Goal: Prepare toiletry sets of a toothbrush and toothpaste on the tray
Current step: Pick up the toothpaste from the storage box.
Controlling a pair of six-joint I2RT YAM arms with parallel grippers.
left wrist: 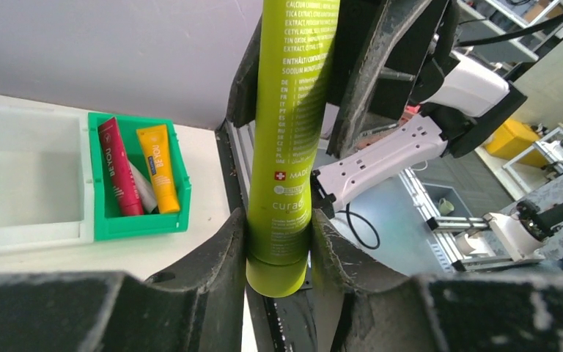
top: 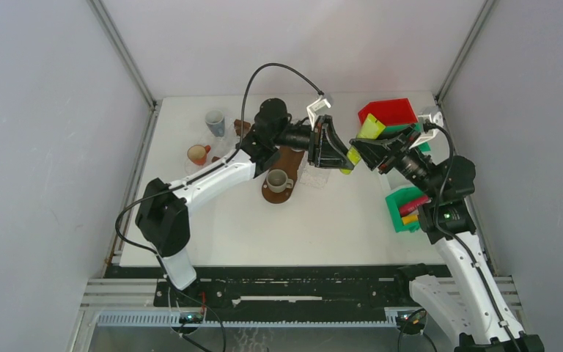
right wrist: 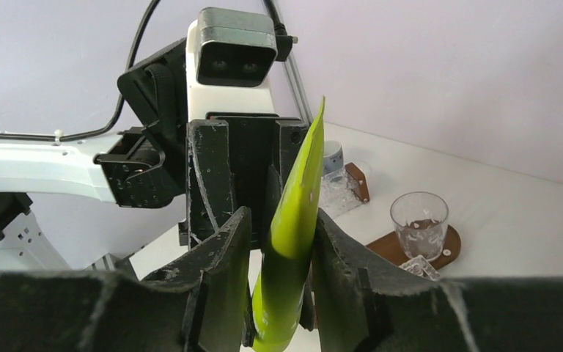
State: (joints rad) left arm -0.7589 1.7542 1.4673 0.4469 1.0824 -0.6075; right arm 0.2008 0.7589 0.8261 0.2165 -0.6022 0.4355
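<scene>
The left end effector (left wrist: 278, 238) pinches the capped end of the lime green plastic toothpaste tube (left wrist: 293, 110), which is held above the white tabletop (top: 322, 227), left of the green open bin (top: 391, 202). Beyond, the right end effector (right wrist: 282, 242) brackets its crimped end; I cannot tell whether it is gripping.

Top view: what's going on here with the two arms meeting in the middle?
A mid-air pass, it seems. Both hands are at one lime green toothpaste tube above the table. The left hand is clamped on it near the cap end. The right hand has its fingers on either side of it, but whether they grip it cannot be told. Other tubes lie in the green bin. No tube shows on the brown wooden tray.
</scene>
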